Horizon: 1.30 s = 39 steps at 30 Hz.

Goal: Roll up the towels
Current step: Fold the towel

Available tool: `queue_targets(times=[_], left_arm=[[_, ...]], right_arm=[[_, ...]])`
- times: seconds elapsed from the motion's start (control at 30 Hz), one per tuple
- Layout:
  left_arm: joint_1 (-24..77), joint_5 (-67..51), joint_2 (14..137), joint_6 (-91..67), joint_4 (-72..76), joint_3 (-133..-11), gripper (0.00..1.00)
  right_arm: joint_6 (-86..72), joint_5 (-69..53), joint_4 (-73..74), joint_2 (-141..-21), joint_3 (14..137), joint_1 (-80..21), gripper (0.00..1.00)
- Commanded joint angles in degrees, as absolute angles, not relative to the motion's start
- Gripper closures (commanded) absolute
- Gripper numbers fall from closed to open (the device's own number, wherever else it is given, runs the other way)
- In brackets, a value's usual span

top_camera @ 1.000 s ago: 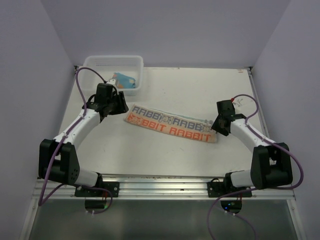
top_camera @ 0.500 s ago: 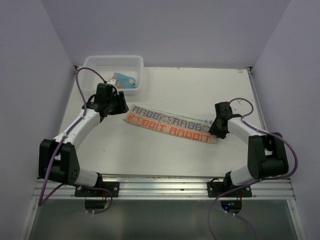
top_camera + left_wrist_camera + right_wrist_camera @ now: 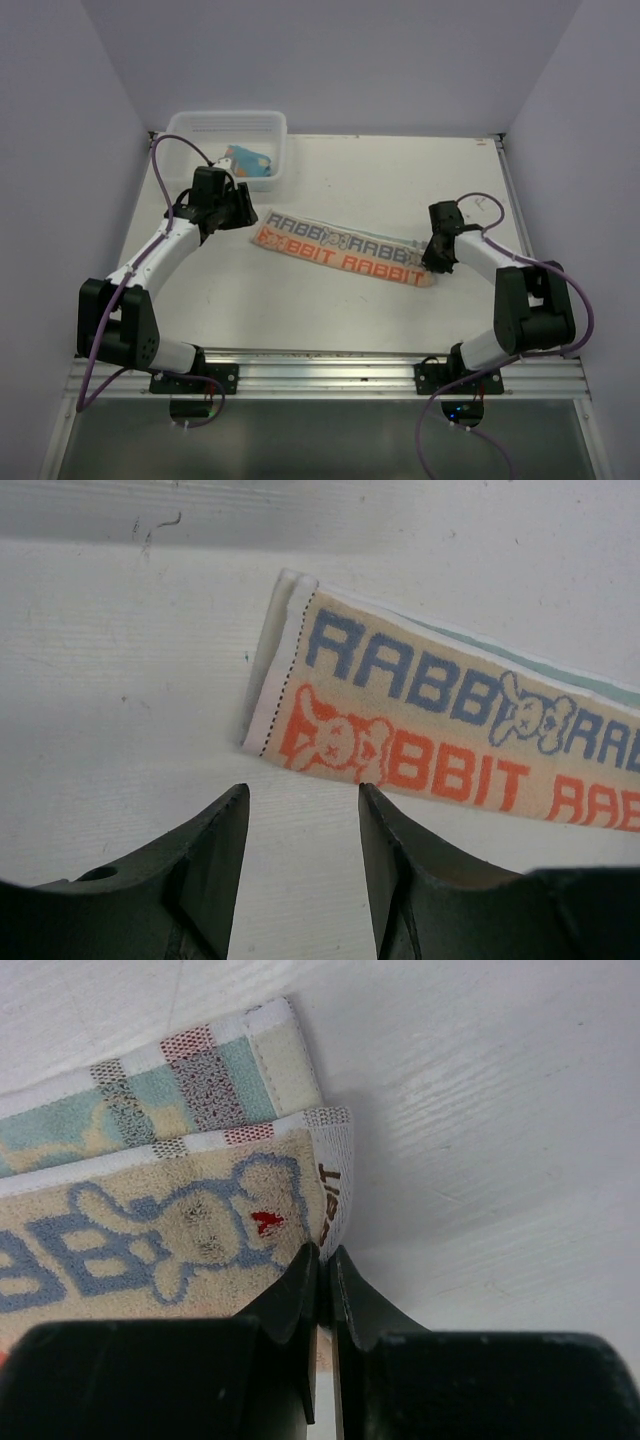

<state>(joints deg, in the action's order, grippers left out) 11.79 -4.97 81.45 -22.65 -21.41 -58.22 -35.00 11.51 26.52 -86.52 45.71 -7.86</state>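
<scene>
Pinching right-end hem of cream towel (image 3: 340, 252), flat on table (image 3: 330, 310), with right gripper (image 3: 322, 1260) clamped thin on it, left gripper (image 3: 300, 825) parted and empty just short of left end; best to curl hem over low, tight, edges square.

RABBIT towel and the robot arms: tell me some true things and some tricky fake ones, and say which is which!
The RABBIT towel lies unrolled on the table. True.
The left pincer holds the towel. False: it is open and grips nothing.
The right pincer pinches the towel's end. True.
The basket holds nothing. False: a blue towel lies in it.
</scene>
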Motion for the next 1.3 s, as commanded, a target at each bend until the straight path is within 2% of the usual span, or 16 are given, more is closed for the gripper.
queue_targets(times=[0.0, 0.17, 0.33, 0.47, 0.8, 1.13, 1.27], left_arm=[[12.13, -6.24, 79.37, -21.00, -19.07, -57.57, 0.48], [12.22, -7.56, 79.63, -21.36, -18.72, -57.57, 0.48], [12.39, -7.73, 78.93, -21.36, -18.46, -57.13, 0.48], [12.39, -8.09, 78.75, -21.45, -18.46, -57.22, 0.48], [12.48, -7.21, 76.99, -21.62, -18.46, -57.04, 0.47], [12.48, -6.24, 75.94, -21.88, -18.98, -57.13, 0.47], [12.48, -5.89, 75.85, -22.06, -19.16, -57.13, 0.47]], right_arm=[[-31.91, 17.31, 32.95, -84.03, 49.12, -7.30, 1.00], [-30.50, 18.54, 37.87, -81.39, 54.57, -7.47, 1.00], [-26.46, 14.87, 40.51, -81.39, 61.33, -8.17, 1.00], [-23.30, 14.24, 44.02, -83.66, 68.63, -12.64, 1.00], [-27.07, 13.80, 50.62, -98.43, 91.12, -30.30, 1.00], [-32.69, 8.98, 52.39, -111.79, 111.51, -39.63, 1.00], [-35.67, 5.28, 49.23, -115.22, 114.17, -41.31, 1.00]])
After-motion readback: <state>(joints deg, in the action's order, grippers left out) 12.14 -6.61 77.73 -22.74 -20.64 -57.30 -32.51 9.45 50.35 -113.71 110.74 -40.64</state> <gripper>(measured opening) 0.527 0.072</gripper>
